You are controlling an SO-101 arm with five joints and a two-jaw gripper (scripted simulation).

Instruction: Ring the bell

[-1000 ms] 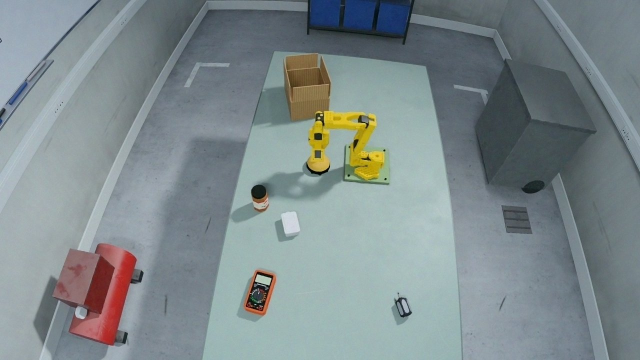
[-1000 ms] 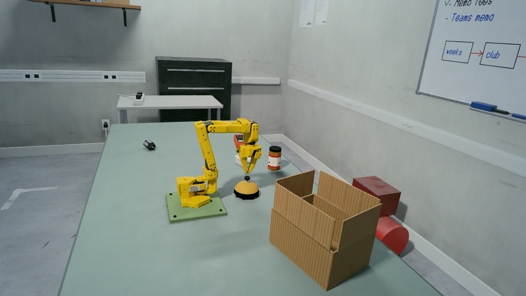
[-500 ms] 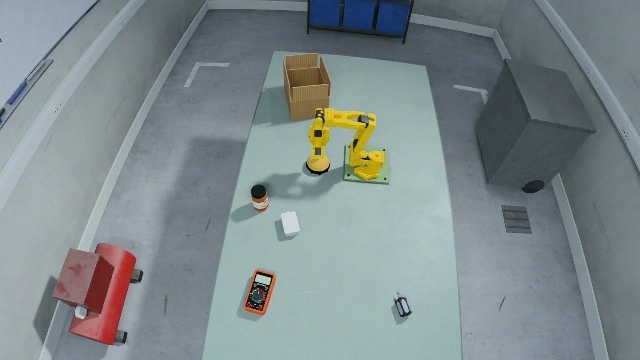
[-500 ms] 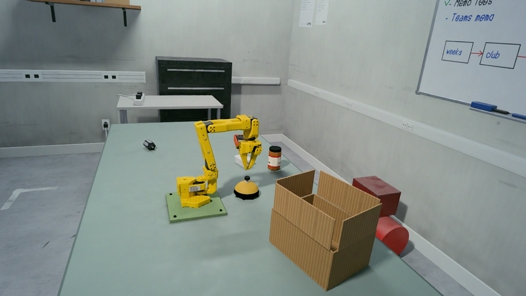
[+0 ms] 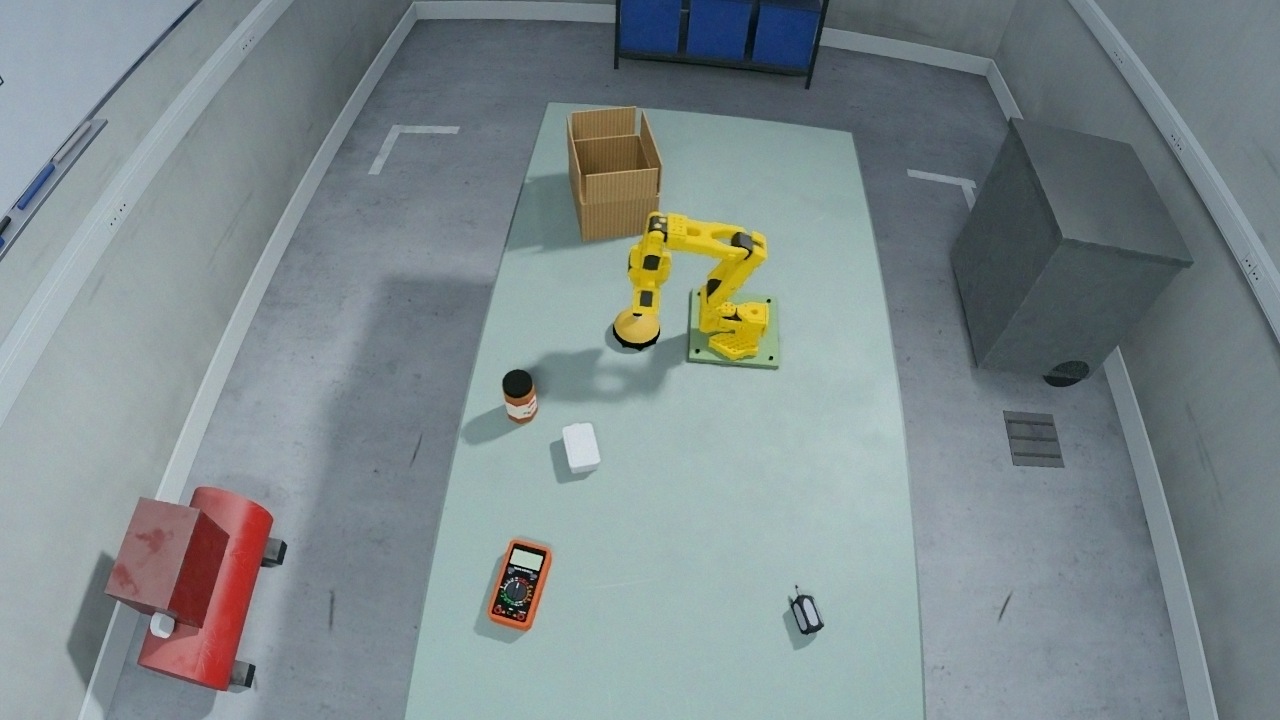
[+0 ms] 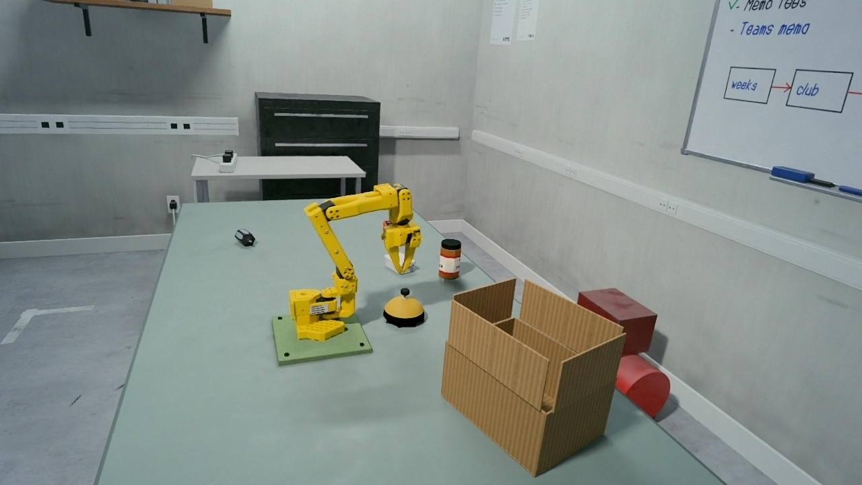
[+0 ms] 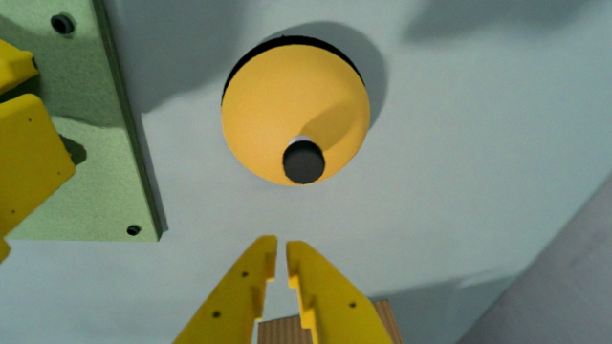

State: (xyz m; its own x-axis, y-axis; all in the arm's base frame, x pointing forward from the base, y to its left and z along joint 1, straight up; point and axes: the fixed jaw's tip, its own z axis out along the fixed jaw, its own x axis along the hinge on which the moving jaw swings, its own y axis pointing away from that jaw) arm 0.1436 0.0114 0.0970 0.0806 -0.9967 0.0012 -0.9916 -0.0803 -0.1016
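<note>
The bell is a yellow dome on a black base, standing upright on the table beside the arm's green base plate. Its black button stands up on a short white stem, with nothing touching it. The bell also shows in the overhead view, partly under the arm. My gripper hangs well above the bell, pointing down, fingers shut and empty. In the wrist view the two yellow fingertips nearly touch, with table between them and the button.
An open cardboard box stands near the bell. A jar with a black lid and a white block lie farther out. An orange multimeter and a small black device lie at the table's far end.
</note>
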